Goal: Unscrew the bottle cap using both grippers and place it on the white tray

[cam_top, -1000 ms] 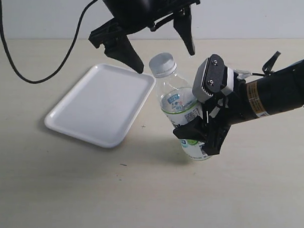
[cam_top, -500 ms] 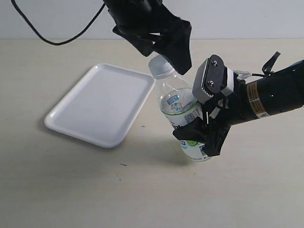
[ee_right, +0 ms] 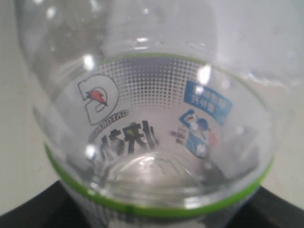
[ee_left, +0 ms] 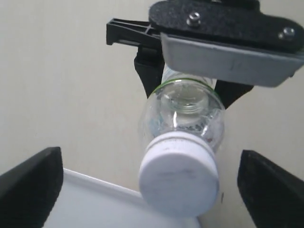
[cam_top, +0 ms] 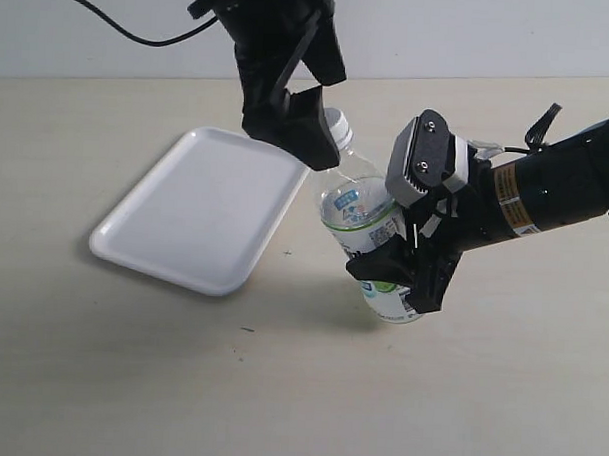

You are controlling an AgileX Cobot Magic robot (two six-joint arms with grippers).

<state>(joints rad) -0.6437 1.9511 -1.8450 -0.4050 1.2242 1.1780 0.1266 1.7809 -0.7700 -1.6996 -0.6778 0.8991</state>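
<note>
since half a second ago my all-black left gripper (ee_left: 151, 183) has swung round above the neck. back then most of the top showed below it. now the small round white plastic screw cap (cam_top: 336, 123) peeks out beside its dark body. the clear plastic drink bottle with the green-and-white label (cam_top: 360, 205) and the right gripper with the grey-white block (cam_top: 405, 217) sit as they did.

the left wrist view shows the left fingers (ee_left: 33, 185) spread wide, one on each side of the cap and both clear of it, gripping nothing. the right fingers are clamped across the bottle's label and hold it tilted, neck leaning toward the flat rectangular white plastic tray (cam_top: 200, 209). i cannot tell whether its base touches the pale counter (cam_top: 179, 384).

the tray lies flat on the counter just beside the bottle, showing only its own white floor. the bottle's walls are see-through, and i cannot tell what it holds.

the cap is on the bottle's neck, with a smooth flat top.
</note>
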